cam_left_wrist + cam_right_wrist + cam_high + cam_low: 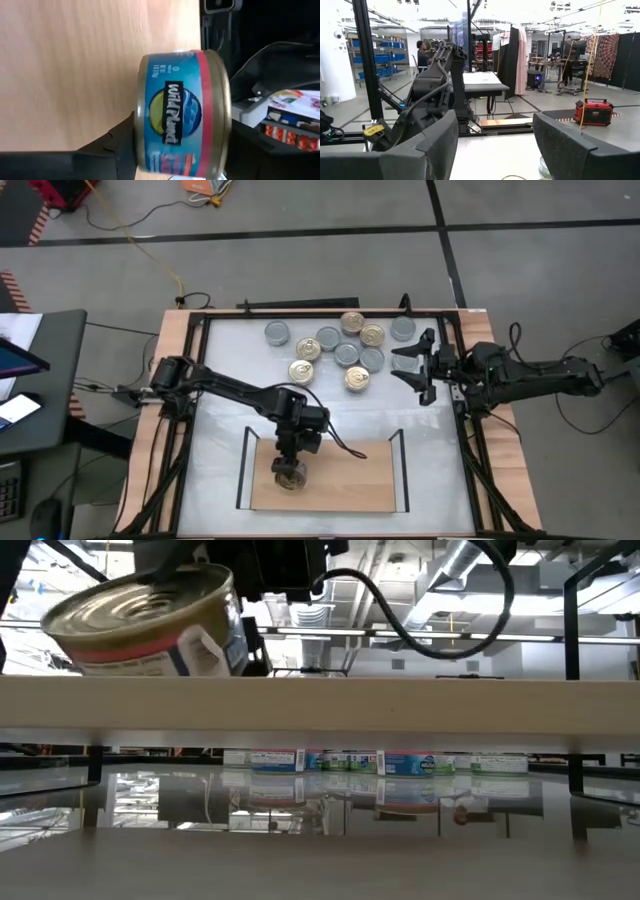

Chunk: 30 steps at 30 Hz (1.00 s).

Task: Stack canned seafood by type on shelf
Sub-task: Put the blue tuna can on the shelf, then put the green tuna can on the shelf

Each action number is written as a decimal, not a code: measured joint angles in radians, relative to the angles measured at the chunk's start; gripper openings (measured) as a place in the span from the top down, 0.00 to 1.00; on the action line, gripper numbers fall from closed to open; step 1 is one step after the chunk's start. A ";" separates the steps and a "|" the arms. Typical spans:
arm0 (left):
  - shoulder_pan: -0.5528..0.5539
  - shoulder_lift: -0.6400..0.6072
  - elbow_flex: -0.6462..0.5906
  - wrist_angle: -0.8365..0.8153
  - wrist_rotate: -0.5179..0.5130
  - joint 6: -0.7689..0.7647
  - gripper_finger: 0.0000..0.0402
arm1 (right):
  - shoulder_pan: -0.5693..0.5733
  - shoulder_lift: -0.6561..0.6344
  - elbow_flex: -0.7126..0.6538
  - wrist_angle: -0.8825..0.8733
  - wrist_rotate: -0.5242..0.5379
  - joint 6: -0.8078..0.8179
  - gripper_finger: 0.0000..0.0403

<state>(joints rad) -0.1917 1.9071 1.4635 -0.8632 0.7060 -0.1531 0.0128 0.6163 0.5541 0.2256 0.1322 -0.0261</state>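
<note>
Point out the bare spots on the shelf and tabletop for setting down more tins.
The wooden shelf is bare from the gold-lidded can in the left gripper across to its right upright. The white tabletop lies bare between the shelf and the can cluster. It is crowded at the far middle, beside the waiting right gripper.

We see a round gold-lidded metal tin [150, 620] w/ glossy blue-and-red paper label, shiny ribbed lid, over a pale matt wooden shelf board [350, 480] w/ smooth grain. Thin black metal uprights [400, 470]. Glossy white tabletop [225, 380] mirrors more metal tins [340, 345].
</note>
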 joint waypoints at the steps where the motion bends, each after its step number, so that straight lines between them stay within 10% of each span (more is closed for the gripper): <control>1: -0.001 0.008 0.000 -0.006 -0.001 0.000 0.43 | 0.000 0.000 0.000 0.000 0.000 0.000 0.30; 30: 0.051 0.003 0.059 -0.139 -0.162 0.046 0.17 | 0.000 0.001 0.000 0.003 0.000 0.002 0.30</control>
<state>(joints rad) -0.1410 1.9099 1.5222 -1.0018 0.5442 -0.1073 0.0128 0.6170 0.5545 0.2291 0.1318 -0.0246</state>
